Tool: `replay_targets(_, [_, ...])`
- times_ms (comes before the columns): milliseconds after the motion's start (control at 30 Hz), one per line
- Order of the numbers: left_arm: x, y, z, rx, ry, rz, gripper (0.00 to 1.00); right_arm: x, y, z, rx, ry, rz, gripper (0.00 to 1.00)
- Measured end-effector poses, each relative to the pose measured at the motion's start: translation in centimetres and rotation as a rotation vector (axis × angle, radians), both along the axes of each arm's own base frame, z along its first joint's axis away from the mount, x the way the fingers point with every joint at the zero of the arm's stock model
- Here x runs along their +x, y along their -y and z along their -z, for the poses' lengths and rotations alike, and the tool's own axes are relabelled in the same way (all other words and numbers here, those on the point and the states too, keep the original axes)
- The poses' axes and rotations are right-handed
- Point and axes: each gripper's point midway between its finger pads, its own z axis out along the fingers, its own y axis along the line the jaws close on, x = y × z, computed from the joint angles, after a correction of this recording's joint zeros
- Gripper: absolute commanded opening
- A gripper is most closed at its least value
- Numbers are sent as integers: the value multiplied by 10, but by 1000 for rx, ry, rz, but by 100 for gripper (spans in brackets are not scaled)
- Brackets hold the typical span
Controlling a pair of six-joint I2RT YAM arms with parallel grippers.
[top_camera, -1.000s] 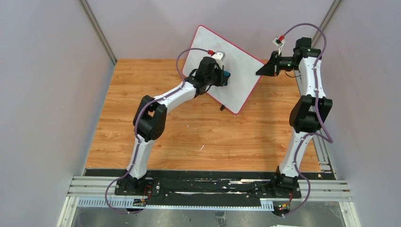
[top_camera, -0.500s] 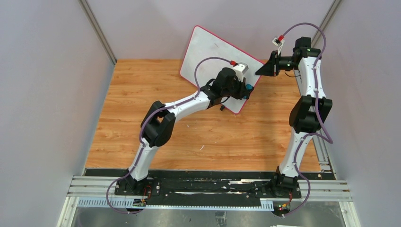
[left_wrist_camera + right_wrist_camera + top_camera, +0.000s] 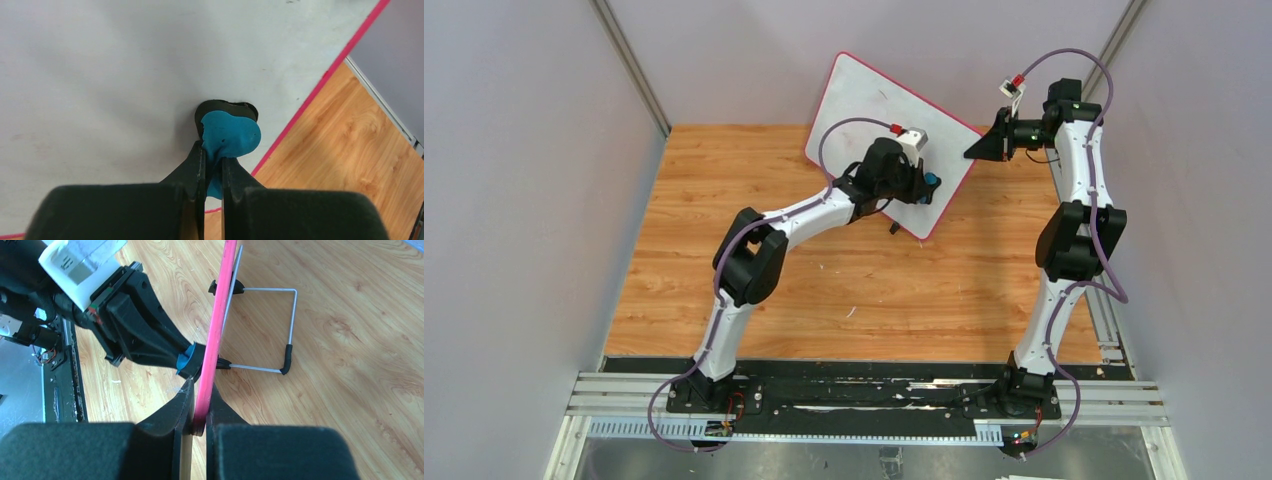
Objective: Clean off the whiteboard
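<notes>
The whiteboard [image 3: 864, 100] stands tilted at the back of the table, white with a red-pink rim. My left gripper [image 3: 927, 183] is shut on the blue-and-black eraser [image 3: 229, 134] and presses it against the board's face near its lower right edge. In the left wrist view my left gripper [image 3: 212, 155] pinches the eraser's blue foam. My right gripper [image 3: 976, 148] is shut on the whiteboard's right edge; in the right wrist view my right gripper [image 3: 200, 405] clamps the red-pink rim [image 3: 220, 310]. The board's face shows no clear writing, only faint smudges.
A wire stand [image 3: 285, 320] with black feet props the whiteboard from behind on the wooden table [image 3: 724, 200]. Grey walls close in the back and sides. A metal rail [image 3: 864, 395] runs along the near edge by the arm bases.
My left gripper swept the eraser from the board's middle to its lower right edge, then came back a little up and left. The right gripper has not moved.
</notes>
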Motion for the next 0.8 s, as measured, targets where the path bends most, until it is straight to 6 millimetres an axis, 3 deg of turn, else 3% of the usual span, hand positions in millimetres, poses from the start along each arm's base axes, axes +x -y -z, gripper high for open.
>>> replay_targets(200, [22,-26,-3,16,16,-53,0,0,0,1,2,0,-1,1])
replay_targets(500, [60,-97,-16,91,78,-240,0,-1,-1,0,5,2,-5,1])
replay_targets(800, [52,-139,-44,98,125,-331,0,-1,-1,0,5,1,-5,0])
